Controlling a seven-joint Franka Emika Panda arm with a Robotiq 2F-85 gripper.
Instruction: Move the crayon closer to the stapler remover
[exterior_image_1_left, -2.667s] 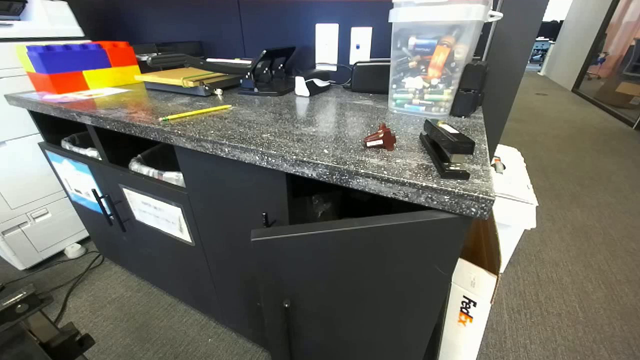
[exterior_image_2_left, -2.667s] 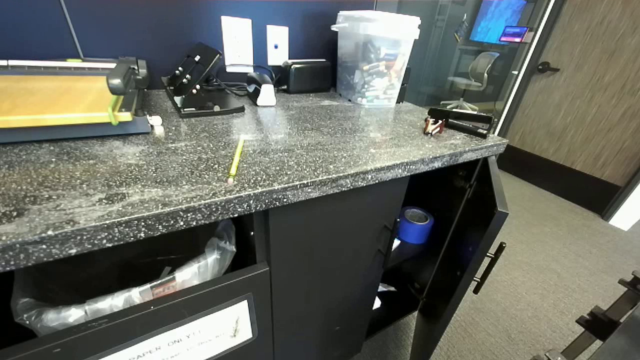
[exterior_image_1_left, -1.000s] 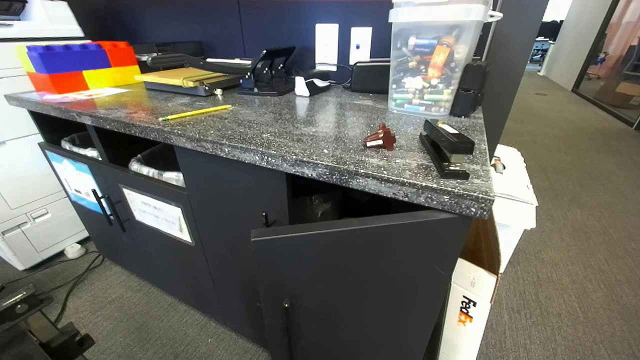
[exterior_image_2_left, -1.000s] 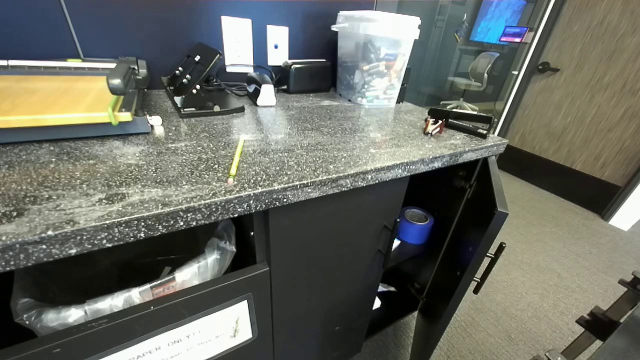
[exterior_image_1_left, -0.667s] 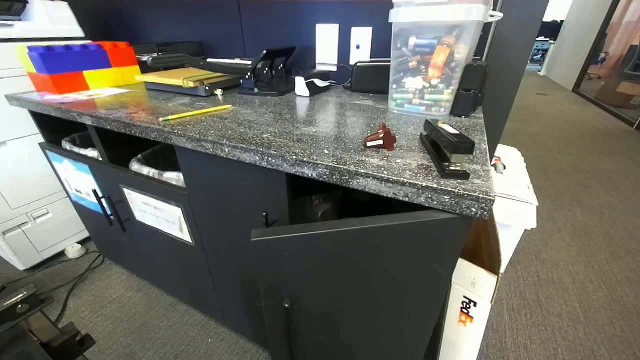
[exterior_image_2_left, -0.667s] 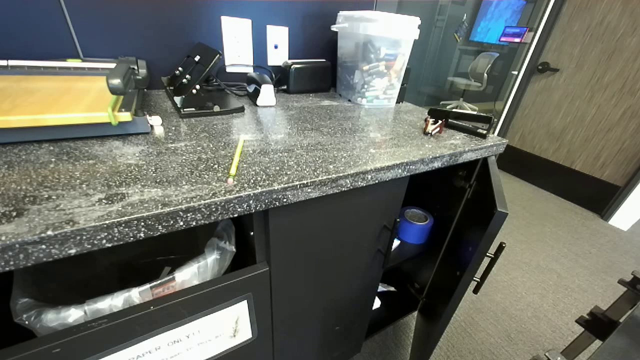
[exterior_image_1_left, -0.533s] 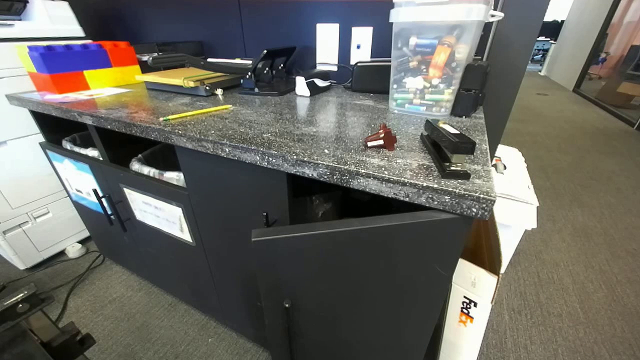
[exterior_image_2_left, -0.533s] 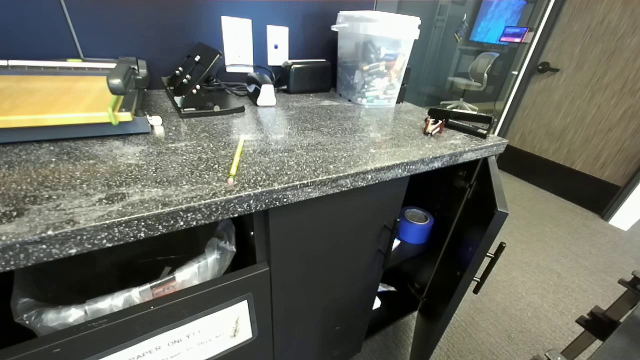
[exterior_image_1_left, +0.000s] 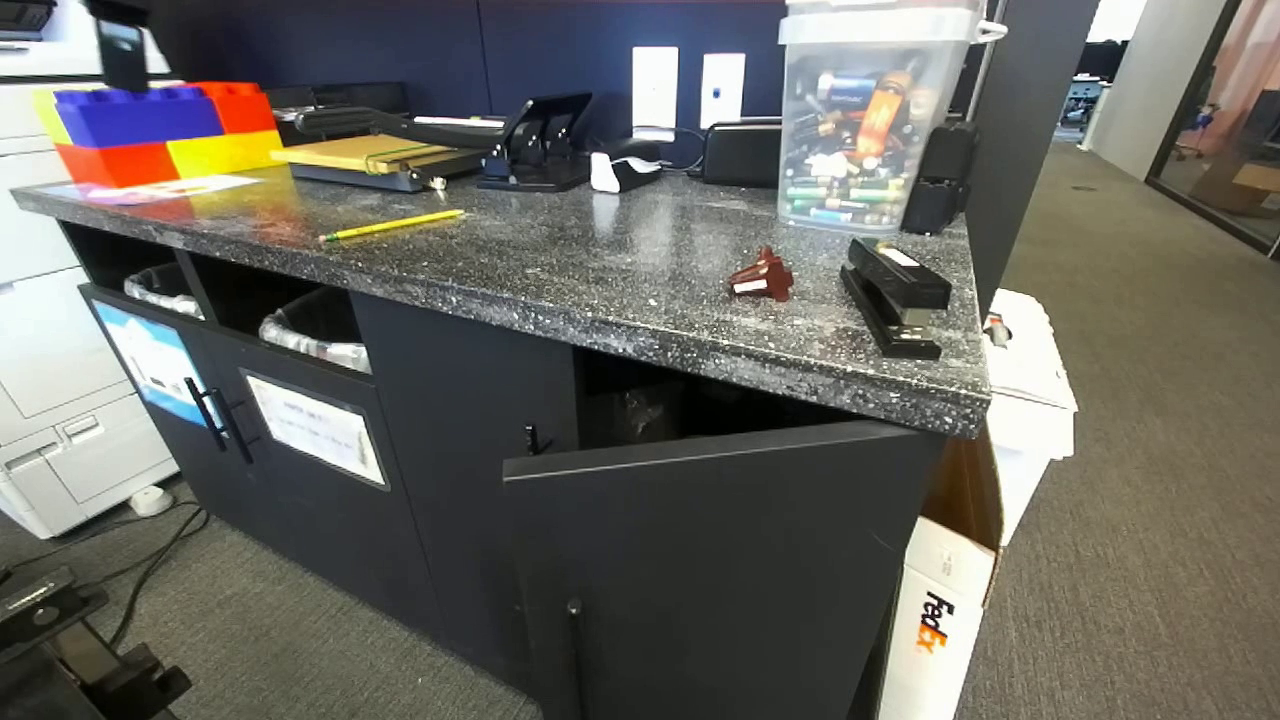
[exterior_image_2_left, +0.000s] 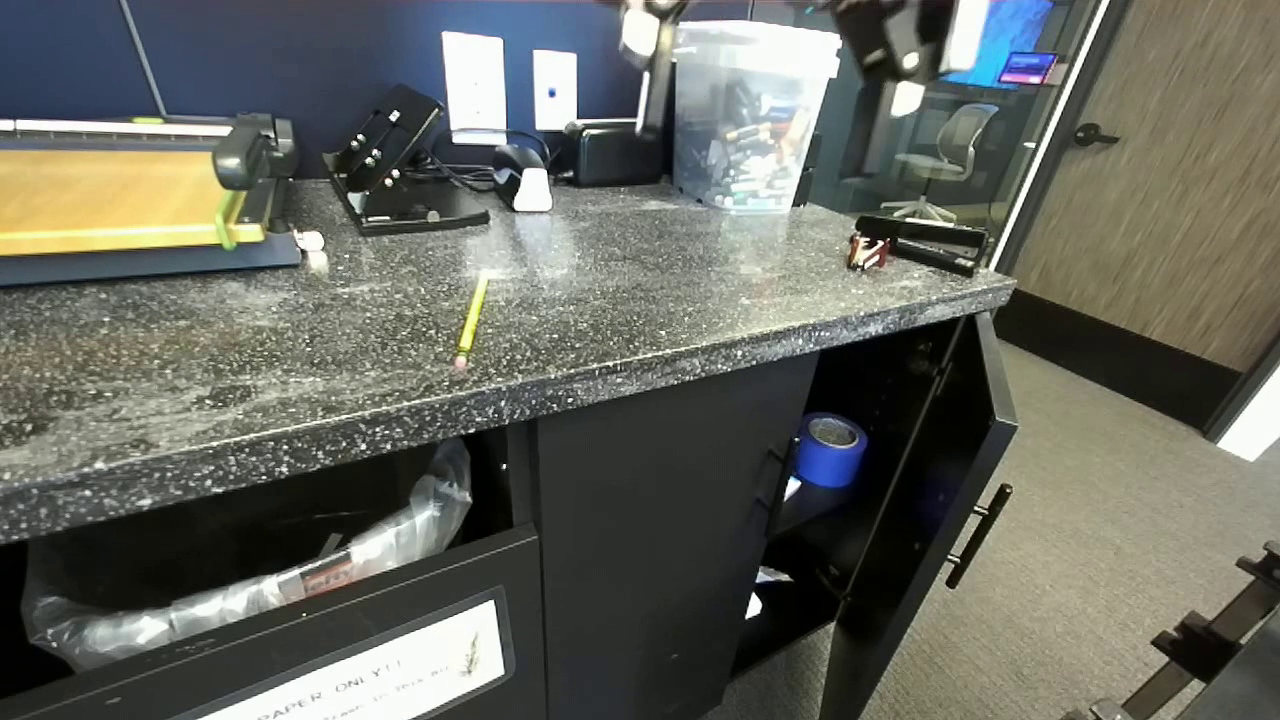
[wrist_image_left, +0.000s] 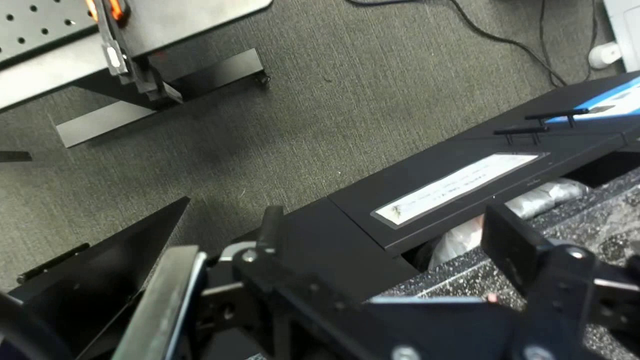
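The crayon, a thin yellow pencil-like stick (exterior_image_1_left: 392, 226) (exterior_image_2_left: 472, 318), lies flat on the speckled dark countertop (exterior_image_1_left: 560, 260). Only its small pink end (wrist_image_left: 492, 297) shows in the wrist view; the rest is hidden behind the gripper body. The stapler remover, a reddish-brown claw (exterior_image_1_left: 762, 276) (exterior_image_2_left: 868, 252), sits well apart from it, beside the black stapler (exterior_image_1_left: 895, 298). My gripper (exterior_image_2_left: 755, 150) is open and empty, above the counter at the top of an exterior view, blurred. Its fingers are wide apart in the wrist view (wrist_image_left: 392, 235). In an exterior view only part of the gripper (exterior_image_1_left: 123, 60) shows.
A clear battery bin (exterior_image_1_left: 850, 130), a black hole punch (exterior_image_2_left: 400, 170) and a paper trimmer (exterior_image_2_left: 120, 200) stand along the back. Large coloured blocks (exterior_image_1_left: 170, 135) stand at the far end. A cabinet door (exterior_image_1_left: 720, 560) hangs open below the counter edge.
My gripper has come into view from above in both exterior views, where no gripper showed before. The crayon, stapler remover and stapler have not moved.
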